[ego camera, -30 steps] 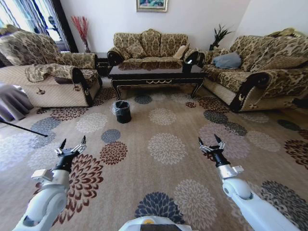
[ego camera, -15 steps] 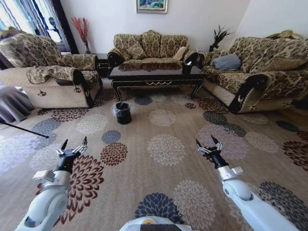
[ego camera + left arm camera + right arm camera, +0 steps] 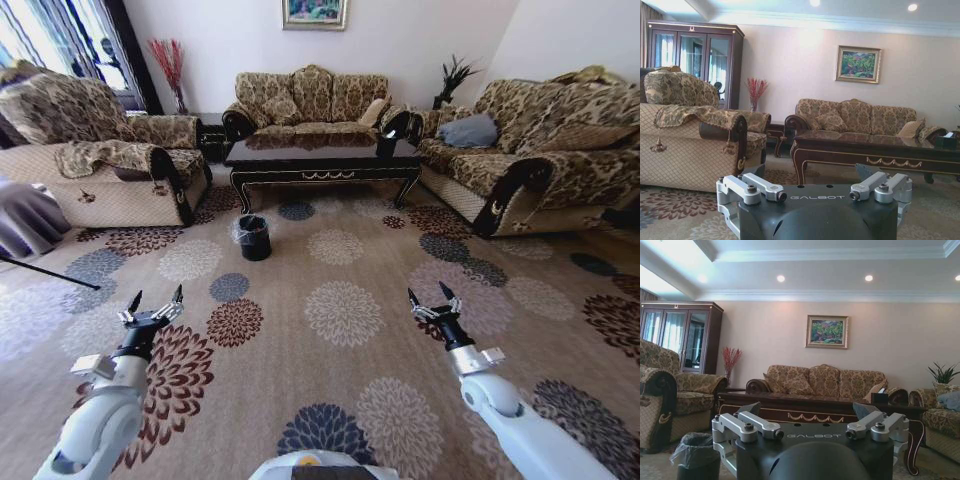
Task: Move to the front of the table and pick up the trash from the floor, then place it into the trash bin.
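Observation:
The long dark table (image 3: 320,160) stands ahead in front of the back sofa, and its gold-trimmed edge shows as the table (image 3: 875,150) and the table (image 3: 735,402) in the wrist views. The black trash bin (image 3: 254,237) with a clear bag stands on the flowered floor (image 3: 340,310) to the table's front left; the bin (image 3: 697,455) also appears low in the right wrist view. The trash is out of view. My left gripper (image 3: 155,303) (image 3: 812,172) and right gripper (image 3: 428,297) (image 3: 807,410) are held up over the carpet, both open and holding nothing.
Patterned sofas ring the room: one on the left (image 3: 100,160), one at the back (image 3: 310,95), one on the right (image 3: 540,150). A thin dark rod (image 3: 50,270) and a grey cloth (image 3: 25,215) lie at far left. A black tissue box (image 3: 945,141) sits on the table.
The whole view has shifted slightly, so the camera has moved. My right gripper has drifted a little to the left. Both grippers remain open.

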Controlling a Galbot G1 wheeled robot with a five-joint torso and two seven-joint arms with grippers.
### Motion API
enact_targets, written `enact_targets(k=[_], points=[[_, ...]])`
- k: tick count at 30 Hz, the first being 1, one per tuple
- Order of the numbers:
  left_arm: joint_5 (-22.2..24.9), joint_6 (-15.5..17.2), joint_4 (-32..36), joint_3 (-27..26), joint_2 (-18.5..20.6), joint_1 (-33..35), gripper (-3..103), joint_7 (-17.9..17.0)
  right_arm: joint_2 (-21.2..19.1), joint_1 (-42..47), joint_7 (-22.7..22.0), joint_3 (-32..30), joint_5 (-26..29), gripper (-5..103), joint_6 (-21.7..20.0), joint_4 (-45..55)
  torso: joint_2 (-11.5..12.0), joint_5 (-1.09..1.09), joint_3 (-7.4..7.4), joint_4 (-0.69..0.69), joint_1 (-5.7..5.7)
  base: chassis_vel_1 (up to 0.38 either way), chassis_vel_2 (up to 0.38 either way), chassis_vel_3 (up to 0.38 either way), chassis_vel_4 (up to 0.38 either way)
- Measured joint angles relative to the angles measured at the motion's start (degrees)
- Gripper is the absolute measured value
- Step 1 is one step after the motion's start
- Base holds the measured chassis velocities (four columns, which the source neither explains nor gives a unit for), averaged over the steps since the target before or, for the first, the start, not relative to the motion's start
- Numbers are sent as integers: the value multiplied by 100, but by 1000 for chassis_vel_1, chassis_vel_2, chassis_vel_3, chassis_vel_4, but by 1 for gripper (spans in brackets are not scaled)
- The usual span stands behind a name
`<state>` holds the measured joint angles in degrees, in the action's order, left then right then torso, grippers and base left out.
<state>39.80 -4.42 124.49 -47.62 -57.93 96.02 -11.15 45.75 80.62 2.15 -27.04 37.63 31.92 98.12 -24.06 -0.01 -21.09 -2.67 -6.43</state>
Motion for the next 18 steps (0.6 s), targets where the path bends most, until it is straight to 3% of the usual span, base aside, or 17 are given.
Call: enact_targets(k=[18], points=[[-28,-8,155,-60,-12,133,100,20,12,55,73,-21,-34,100,44,53,-431,1,-275,0,-155,0,0,0,0]])
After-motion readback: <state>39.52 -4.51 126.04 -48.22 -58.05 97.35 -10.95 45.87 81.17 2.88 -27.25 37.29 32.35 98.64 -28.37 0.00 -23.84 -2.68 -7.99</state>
